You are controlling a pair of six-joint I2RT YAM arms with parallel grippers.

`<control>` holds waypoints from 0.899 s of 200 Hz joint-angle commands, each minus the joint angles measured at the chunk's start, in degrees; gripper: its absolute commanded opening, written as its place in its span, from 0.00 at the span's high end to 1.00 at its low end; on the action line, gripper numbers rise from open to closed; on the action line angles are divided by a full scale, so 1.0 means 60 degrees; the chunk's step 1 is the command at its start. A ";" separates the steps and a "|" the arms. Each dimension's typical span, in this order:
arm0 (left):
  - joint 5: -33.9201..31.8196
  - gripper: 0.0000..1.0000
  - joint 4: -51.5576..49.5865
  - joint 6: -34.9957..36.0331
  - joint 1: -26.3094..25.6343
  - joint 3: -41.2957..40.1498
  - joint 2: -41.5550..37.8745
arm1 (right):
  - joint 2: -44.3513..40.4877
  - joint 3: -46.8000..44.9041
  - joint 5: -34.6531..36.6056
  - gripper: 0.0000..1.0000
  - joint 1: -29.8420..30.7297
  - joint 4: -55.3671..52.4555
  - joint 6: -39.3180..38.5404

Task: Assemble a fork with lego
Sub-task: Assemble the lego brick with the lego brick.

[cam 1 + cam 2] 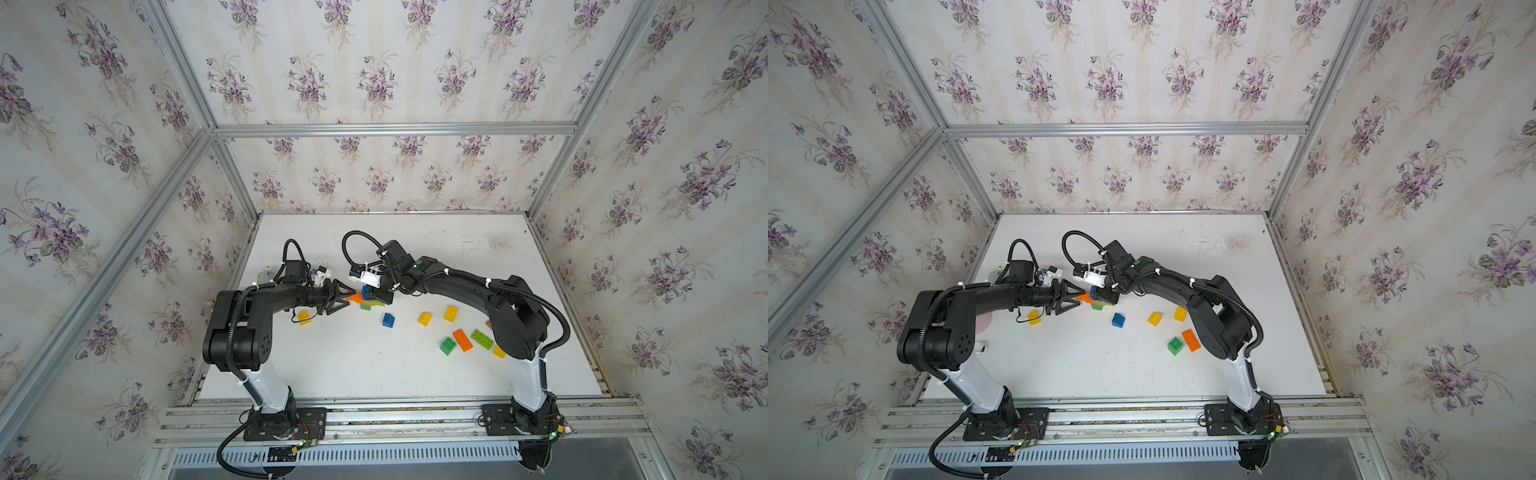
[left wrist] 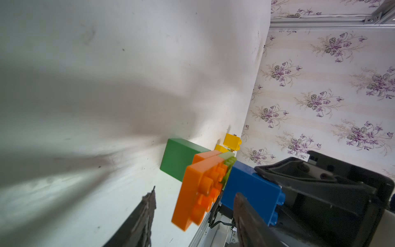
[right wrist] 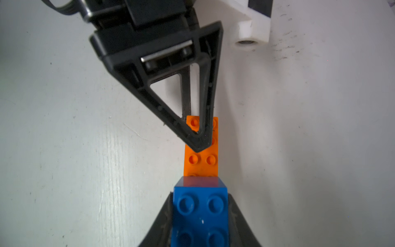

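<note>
Loose lego bricks point(image 1: 462, 340) lie at 4 o'clock on the table point(image 1: 353, 365). Mid-table, right gripper point(image 3: 199, 216) pinches blue brick point(image 3: 201, 213) of the assembly; left gripper point(image 1: 348, 297), at 9 o'clock of it, jaws spread around orange brick point(image 3: 201, 160), contact unclear.

The bench point(image 1: 374, 374) is white with a few dark smudges. The walls point(image 1: 374, 62) have cream stripes and purple flowers with green leaves. Both arms are black with white lower parts. The left end effector point(image 3: 197, 136) is black, and so is the right end effector point(image 2: 299, 181). The held brick stack has a blue brick point(image 3: 199, 213), an orange brick point(image 3: 202, 162), a lime brick point(image 2: 229, 162) and a dark green brick point(image 2: 177, 158). Loose bricks are yellow point(image 1: 450, 313), blue point(image 1: 388, 321), orange point(image 1: 462, 340), green point(image 1: 447, 345) and lime point(image 1: 482, 339).
</note>
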 commanded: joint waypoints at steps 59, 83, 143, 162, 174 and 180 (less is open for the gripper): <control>0.0101 0.43 0.0427 -0.0189 -0.0071 -0.0069 0.0101 | 0.0195 -0.0060 0.0087 0.79 -0.0077 0.0008 0.0109; 0.0092 0.44 0.0479 -0.0201 -0.0067 -0.0143 0.0130 | 0.0338 0.0078 0.0099 0.79 -0.0135 -0.0247 0.0154; 0.0077 0.44 0.0622 -0.0326 -0.0071 -0.0116 0.0160 | 0.0692 0.0134 0.0105 0.79 -0.0195 -0.1096 0.0024; 0.0082 0.44 0.0506 -0.0272 -0.0073 -0.0056 0.0167 | 0.0766 0.0223 0.0207 0.79 -0.0195 -0.1388 0.0002; 0.0082 0.44 0.0496 -0.0257 -0.0061 -0.0056 0.0187 | 0.0832 0.0333 0.0215 0.80 -0.0195 -0.1582 0.0001; 0.0075 0.44 0.0511 -0.0272 -0.0061 -0.0070 0.0187 | 0.0891 0.0420 0.0226 0.80 -0.0195 -0.1724 0.0004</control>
